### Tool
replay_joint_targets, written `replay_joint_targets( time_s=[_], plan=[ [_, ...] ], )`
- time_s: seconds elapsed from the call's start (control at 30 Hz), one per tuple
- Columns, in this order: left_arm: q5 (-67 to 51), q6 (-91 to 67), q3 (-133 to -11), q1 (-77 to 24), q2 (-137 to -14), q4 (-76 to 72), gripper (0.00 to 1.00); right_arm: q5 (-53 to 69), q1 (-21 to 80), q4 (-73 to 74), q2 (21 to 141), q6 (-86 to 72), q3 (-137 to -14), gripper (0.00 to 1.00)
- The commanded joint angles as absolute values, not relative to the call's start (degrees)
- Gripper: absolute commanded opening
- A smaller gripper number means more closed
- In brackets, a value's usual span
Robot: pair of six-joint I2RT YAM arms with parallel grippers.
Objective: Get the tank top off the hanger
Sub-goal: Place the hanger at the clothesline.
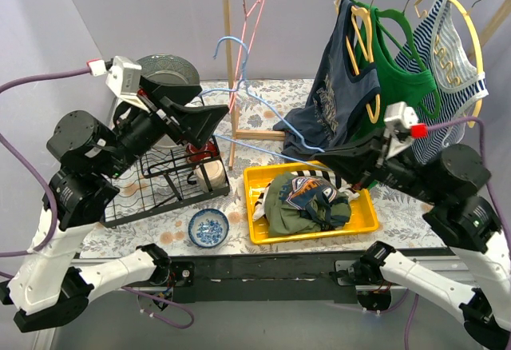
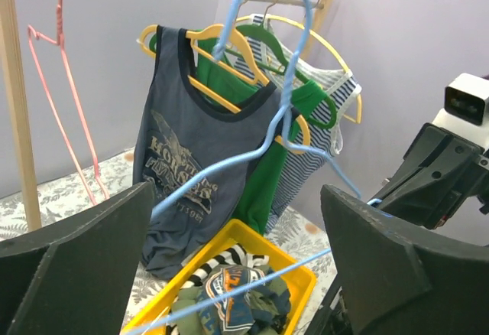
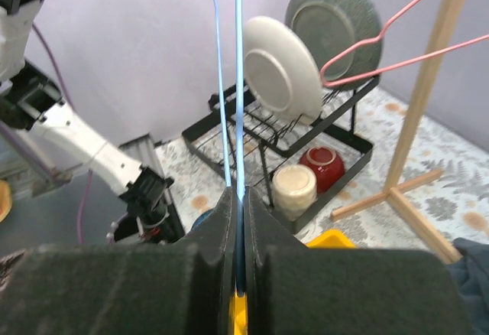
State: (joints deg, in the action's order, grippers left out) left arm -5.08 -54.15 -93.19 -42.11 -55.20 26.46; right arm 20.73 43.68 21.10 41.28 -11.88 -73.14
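Navy tank top hanging leftmost of the tops: print starts "HORS", rest unreadable. Right gripper clenched on blue hanger wire. Left gripper spread wide, holding nothing.

The scene is lit brightly and evenly from above, only faint soft shadows being cast around the yellow tray, while the near fingers in the right wrist view are rendered dark and blurred
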Motion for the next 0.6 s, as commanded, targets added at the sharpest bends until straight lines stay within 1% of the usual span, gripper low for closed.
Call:
replay_joint_targets(
  time_s=[0.0,0.03,0.1,0.3,0.4,0.43,0.57],
  plan=[
    [-3.96,-55.72,-94.75,-42.10,-53.00,24.87,0.95,13.10,43.59,17.83,37.89,-11.60,-75.40,0.01],
    [-3.69,-55.81,-94.83,-42.10,-52.91,24.70,0.98,12.14,43.51,18.19,36.92,-11.34,-75.85,0.01],
    [-2.64,-55.90,-94.92,-42.10,-52.65,24.70,0.98,11.08,43.59,19.33,35.95,-10.99,-76.99,0.01],
    [-2.20,-55.11,-93.61,-42.10,-50.89,23.82,0.98,0.98,43.59,23.99,31.65,-11.34,-79.10,0.01],
    [-2.37,-55.02,-93.43,-42.10,-50.71,23.38,0.98,-3.67,43.59,29.43,30.94,-10.81,-81.81,0.01],
    [-2.46,-54.85,-93.43,-42.10,-50.71,23.47,0.98,-4.21,43.59,33.45,30.85,-10.46,-82.87,0.01],
    [-2.03,-54.58,-92.99,-42.01,-50.71,23.56,0.98,-7.38,43.59,39.71,30.06,-10.20,-86.74,0.01]
  ],
)
